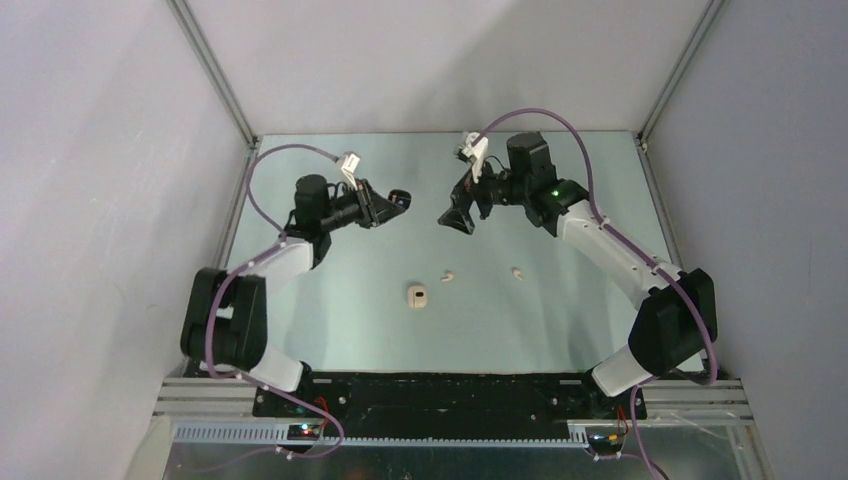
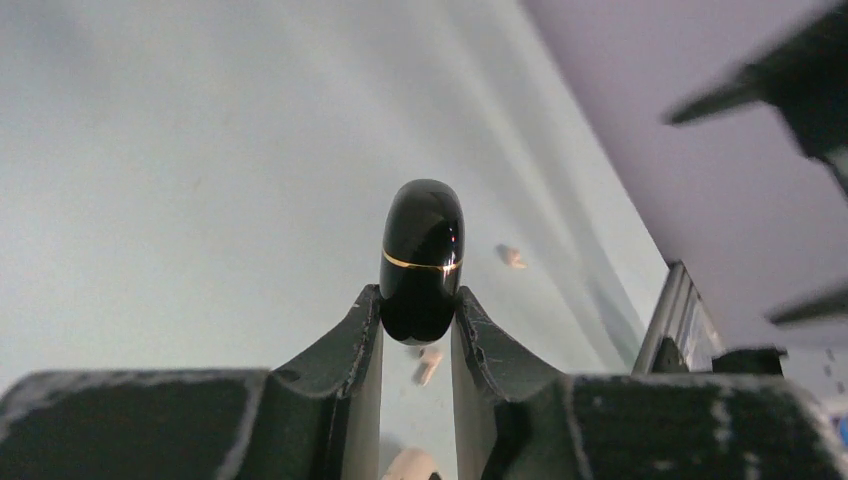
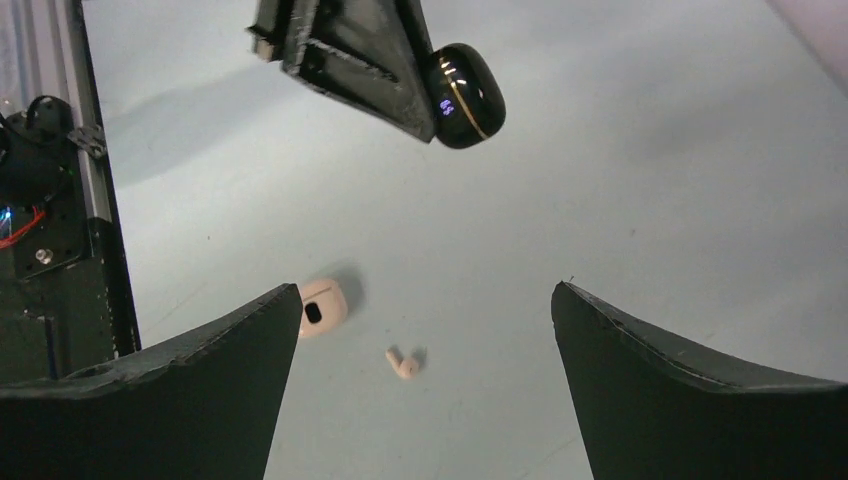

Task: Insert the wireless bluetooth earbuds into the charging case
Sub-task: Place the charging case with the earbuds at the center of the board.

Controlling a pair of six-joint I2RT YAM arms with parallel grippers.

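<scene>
My left gripper (image 1: 398,203) is held above the table's back left and is shut on a glossy black charging case (image 2: 422,255) with a thin gold seam, its lid closed. In the right wrist view that black case (image 3: 465,95) shows a small lit dot. My right gripper (image 3: 425,290) stands open and holds nothing, raised just right of the left one (image 1: 458,218). On the table lie a cream charging case (image 1: 417,297) and two cream earbuds (image 1: 447,275) (image 1: 517,272), apart from each other. One earbud (image 3: 403,363) lies below my open right jaws.
Grey walls with metal corner posts (image 1: 215,70) close in the table on three sides. A black base rail (image 1: 450,395) with wiring runs along the near edge. The left arm's purple cable (image 1: 262,170) loops above the back left.
</scene>
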